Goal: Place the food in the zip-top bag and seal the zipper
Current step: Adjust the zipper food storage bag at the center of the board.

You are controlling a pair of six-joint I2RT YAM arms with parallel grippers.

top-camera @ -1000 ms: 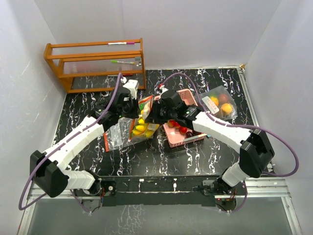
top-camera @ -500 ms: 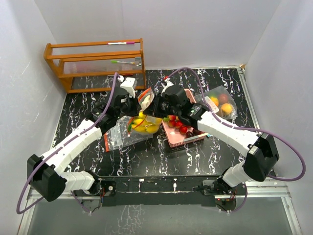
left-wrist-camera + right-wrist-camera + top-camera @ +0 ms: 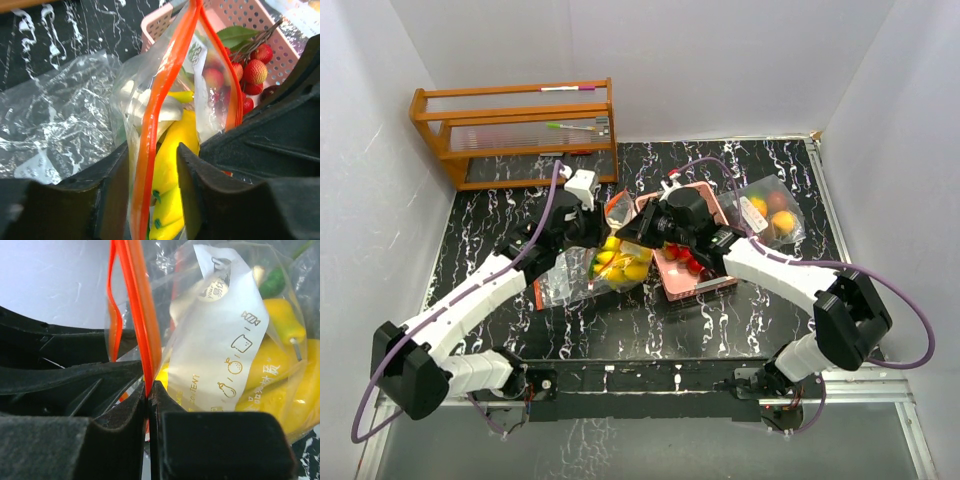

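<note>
Status: zip-top bag (image 3: 620, 262) between my 2 grippers, beside pink tray (image 3: 700, 287), over desk (image 3: 500, 215). Inside: banana bunch (image 3: 172, 145). My right gripper (image 3: 148, 390): jaws pinched shut on orange zipper (image 3: 142, 305). My left gripper (image 3: 152, 185): jaws partly apart, straddling zipper, not clamping. Right of bag: red berries (image 3: 255, 72) in tray. Zipper mouth gaping; sealing not done.

The left gripper (image 3: 152, 170) has parted its jaws around the orange zipper (image 3: 162, 95), and the zip-top bag (image 3: 620, 265) has shifted slightly right in the frame.
</note>
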